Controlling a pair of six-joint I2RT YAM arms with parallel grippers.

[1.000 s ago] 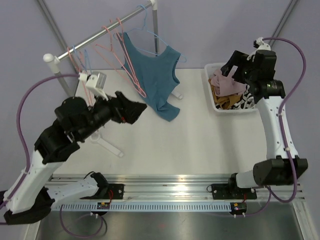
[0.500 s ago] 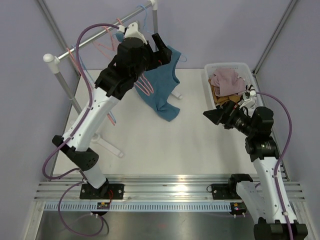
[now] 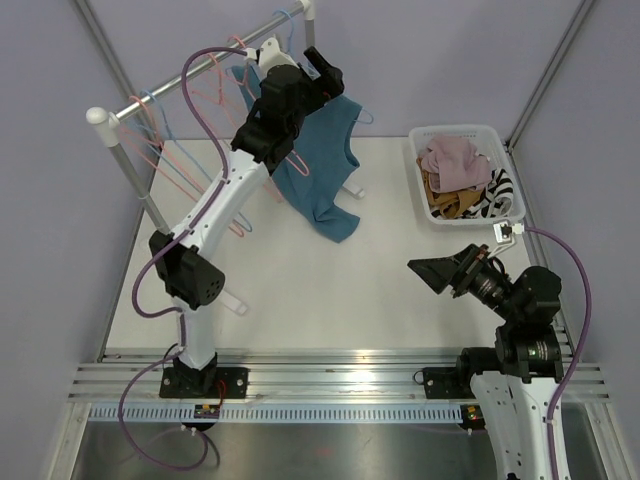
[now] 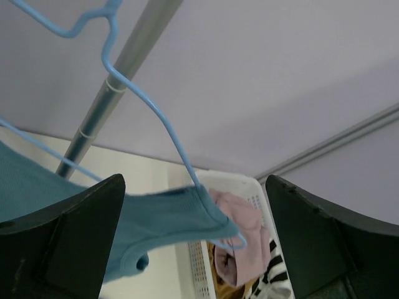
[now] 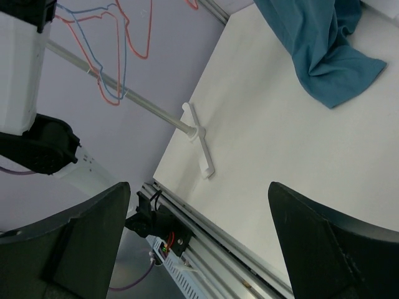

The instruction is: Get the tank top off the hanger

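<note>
Tank top [image 3: 318, 160], teal, is being carried on a blue hanger [image 4: 168, 134], which is being borne by the rail [image 3: 190, 75] at the far left of the table [image 3: 330, 290]. Its lower hem is being let down onto the tabletop, where it appears to be resting. One strap is being stretched over the hanger's right shoulder. Just beside that shoulder the left gripper [image 3: 328, 78] is being held high, its jaws spread wide apart and nothing being clasped between them. Empty pink hangers [image 3: 215, 95] are being carried further left along the rail. At the far right, crumpled clothes [image 3: 450, 160] are being kept in a white basket [image 3: 415, 175]. Well apart from the garment, the right gripper [image 3: 425, 270] is being held well above the near right of the table, jaws likewise parted and empty.
</note>
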